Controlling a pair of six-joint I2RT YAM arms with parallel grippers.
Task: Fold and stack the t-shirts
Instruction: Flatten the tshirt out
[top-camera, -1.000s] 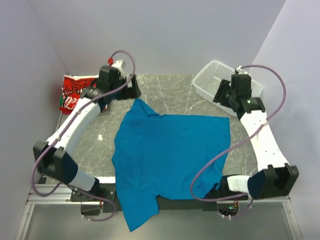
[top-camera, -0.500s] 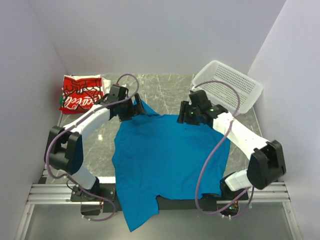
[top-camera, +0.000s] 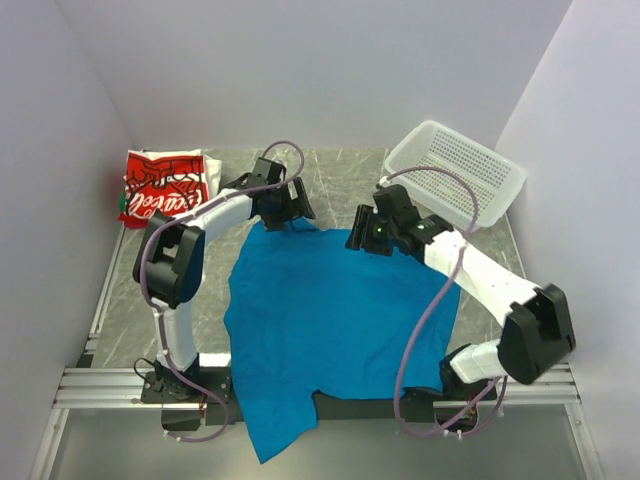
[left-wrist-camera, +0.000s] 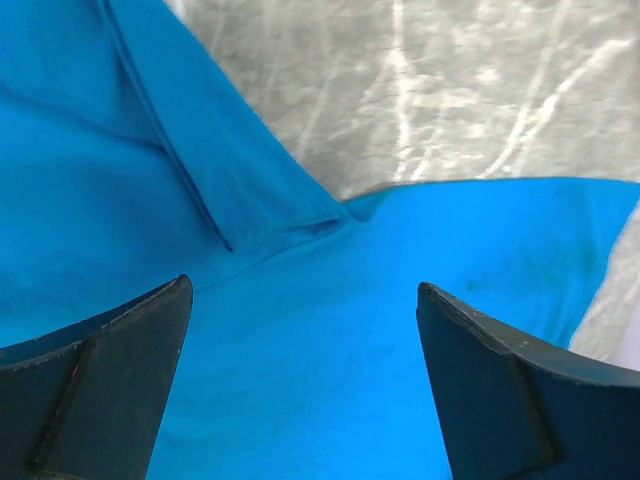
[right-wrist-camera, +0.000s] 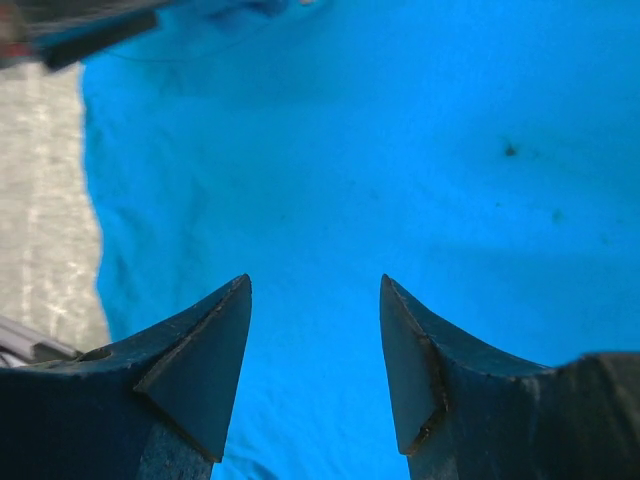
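T-shirt (top-camera: 330, 320), bright blue, lies under left end effector (left-wrist-camera: 302, 290) and right end effector (right-wrist-camera: 315, 282), the left spread wide, the right part open.

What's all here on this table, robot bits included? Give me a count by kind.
T-shirts: 2 (blue t-shirt, red-and-white t-shirt)
Baskets: 1 (white basket)
Robot arms: 2 (left arm, right arm)
Total: 5

White arms (top-camera: 480, 278), black joints (top-camera: 528, 340) (purple cables (top-camera: 428, 312))
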